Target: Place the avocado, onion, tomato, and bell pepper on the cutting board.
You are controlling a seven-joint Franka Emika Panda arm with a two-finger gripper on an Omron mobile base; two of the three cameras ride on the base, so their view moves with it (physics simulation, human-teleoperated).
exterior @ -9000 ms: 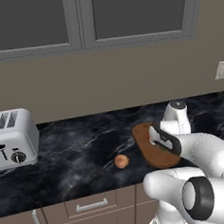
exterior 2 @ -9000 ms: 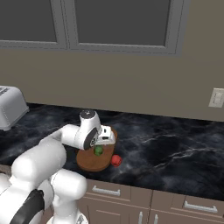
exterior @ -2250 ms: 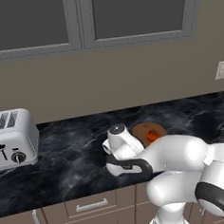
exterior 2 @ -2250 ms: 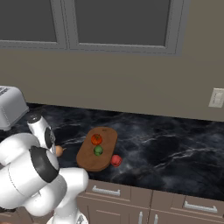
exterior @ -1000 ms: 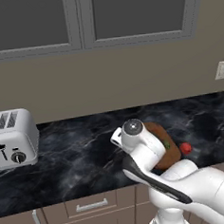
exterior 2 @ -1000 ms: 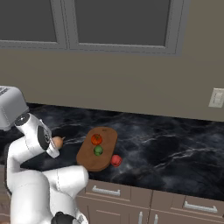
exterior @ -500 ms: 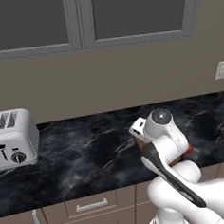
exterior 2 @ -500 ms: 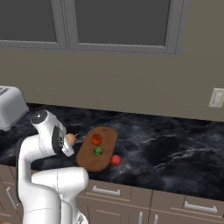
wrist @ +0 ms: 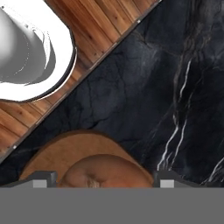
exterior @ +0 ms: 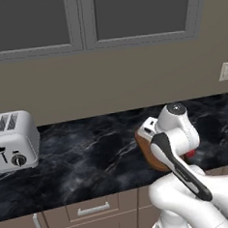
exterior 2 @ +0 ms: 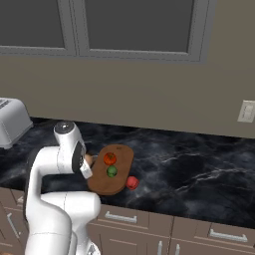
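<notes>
We hold the onion [wrist: 106,171] between our fingers [wrist: 42,179], closed on its sides, above the near end of the cutting board [exterior 2: 123,154] on the black counter [exterior 2: 199,169]. Beyond the fingers, an avocado [exterior 2: 112,171] lies on the board.

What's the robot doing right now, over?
Fingers shut on onion, over board's near end. Avocado and orange-red one on board. Red one on counter beside board.
</notes>
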